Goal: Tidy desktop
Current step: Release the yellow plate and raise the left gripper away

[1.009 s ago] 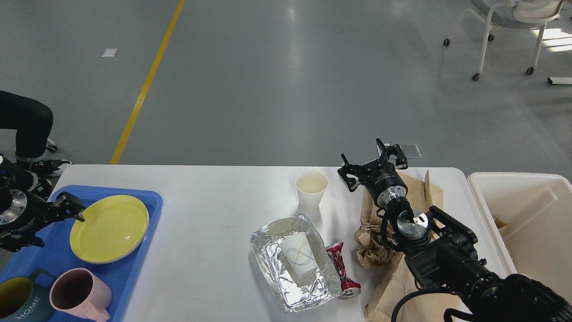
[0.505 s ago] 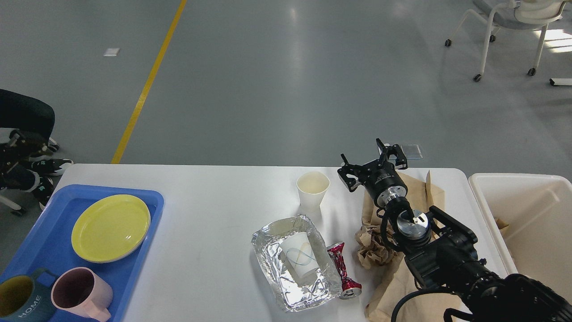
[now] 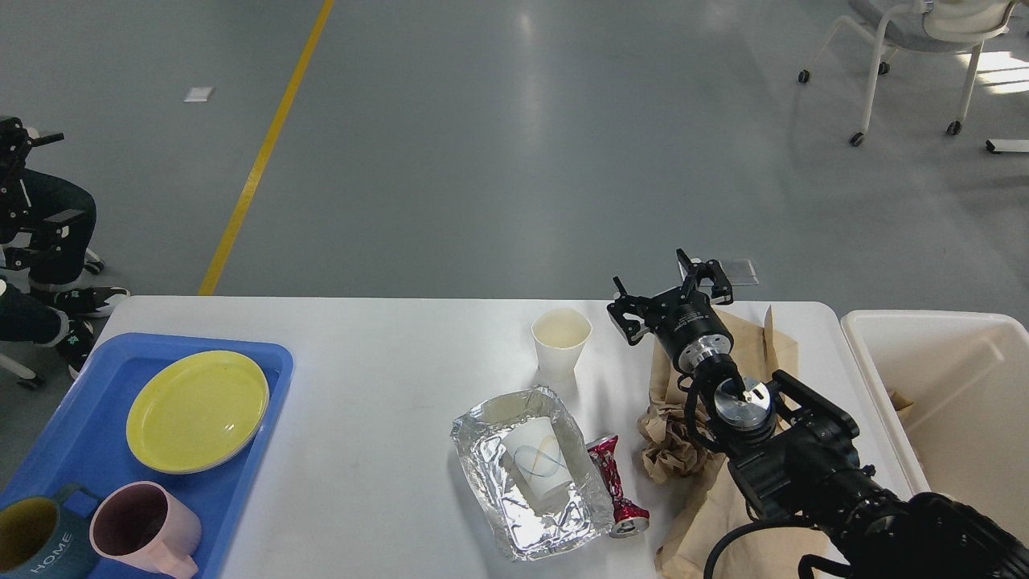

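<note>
Two black fingers of the right gripper stand spread wide apart, holding nothing, touching nothing, hovering above the far edge of the large white rounded-corner desktop. Just left of it sits an upright white paper cup, empty-looking. Below the wrist lies a flat brown paper bag w/ a crumpled brown paper wad beside it. Nearer: a crinkled silver foil tray w/ a second paper cup lying inside, and a crushed red drink can touching the tray's right wall. Cream-white plastic bin stands off the right end; blue plastic tray w/ a yellow plate and a pink mug sits at the left end.

Handling, as a guess: desktop itself is stiff and smooth, so the litter will likely slide; cup is light and crushable, so pinch at the rim or mid-wall, gently. Foil dents easily; take by an edge.

Left gripper is at the far left edge, too dark and small; can't tell its state.
</note>
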